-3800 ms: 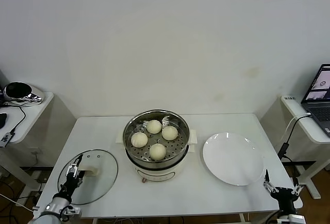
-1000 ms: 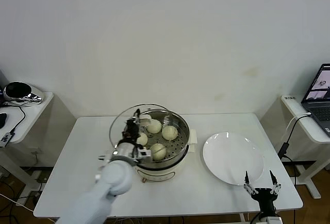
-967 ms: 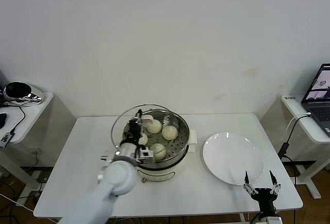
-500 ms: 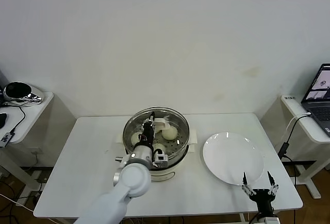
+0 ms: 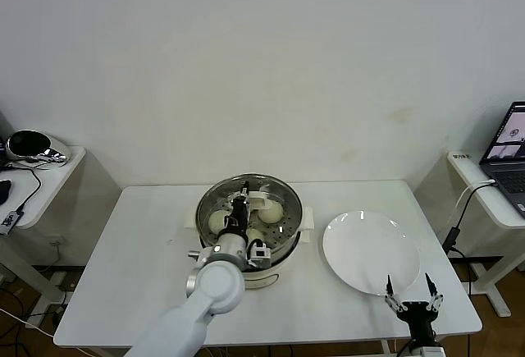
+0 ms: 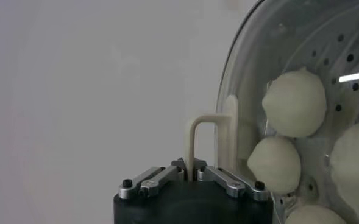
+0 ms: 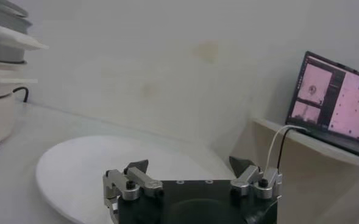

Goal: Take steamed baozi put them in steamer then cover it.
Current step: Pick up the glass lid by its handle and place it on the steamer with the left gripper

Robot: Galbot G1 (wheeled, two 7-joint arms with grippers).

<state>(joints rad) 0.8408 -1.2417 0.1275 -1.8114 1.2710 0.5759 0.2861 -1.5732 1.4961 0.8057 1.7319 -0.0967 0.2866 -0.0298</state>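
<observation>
While left end effector [image 5: 239, 209] clamps lid handle [image 6: 199, 141] — lid [image 5: 248, 203] caps steamer [image 5: 279, 260].

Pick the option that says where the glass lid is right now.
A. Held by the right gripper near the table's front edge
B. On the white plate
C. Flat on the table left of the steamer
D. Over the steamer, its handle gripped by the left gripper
D: the left gripper is shut on the handle of the glass lid, which sits over the steamer and its baozi.
</observation>
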